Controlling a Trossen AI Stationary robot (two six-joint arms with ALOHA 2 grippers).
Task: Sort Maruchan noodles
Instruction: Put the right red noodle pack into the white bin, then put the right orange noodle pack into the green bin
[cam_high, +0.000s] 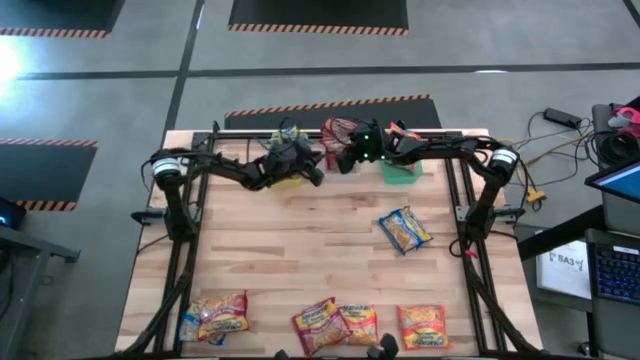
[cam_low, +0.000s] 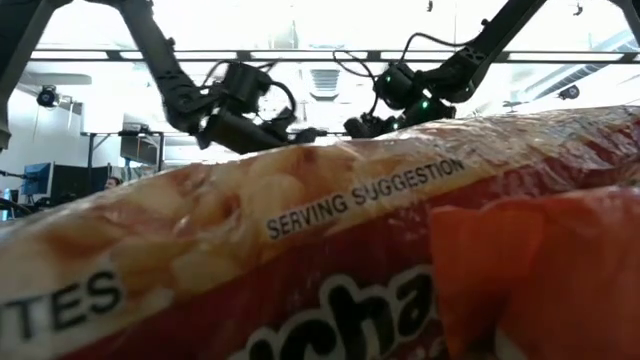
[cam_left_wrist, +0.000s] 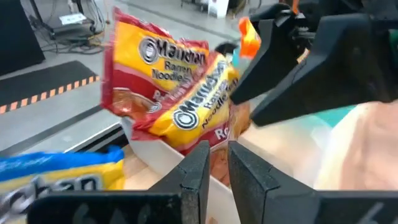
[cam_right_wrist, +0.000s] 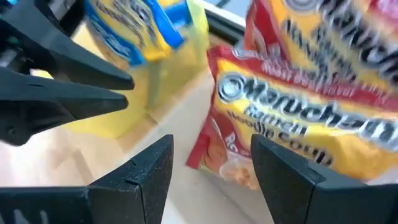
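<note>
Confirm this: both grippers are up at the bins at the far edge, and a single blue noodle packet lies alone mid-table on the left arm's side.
Wrong side. The blue noodle packet lies alone on the right arm's side, as the high view shows. The left gripper and right gripper are at the bins at the far edge.

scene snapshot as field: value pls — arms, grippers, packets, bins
left gripper: shut, empty, at the far bins
right gripper: open, empty, facing the red packets
yellow bin: holds a blue-and-yellow packet
green bin: far edge, under the right arm
loose blue packet: mid-table, right side
near-edge packets: row along the front, unsorted
</note>
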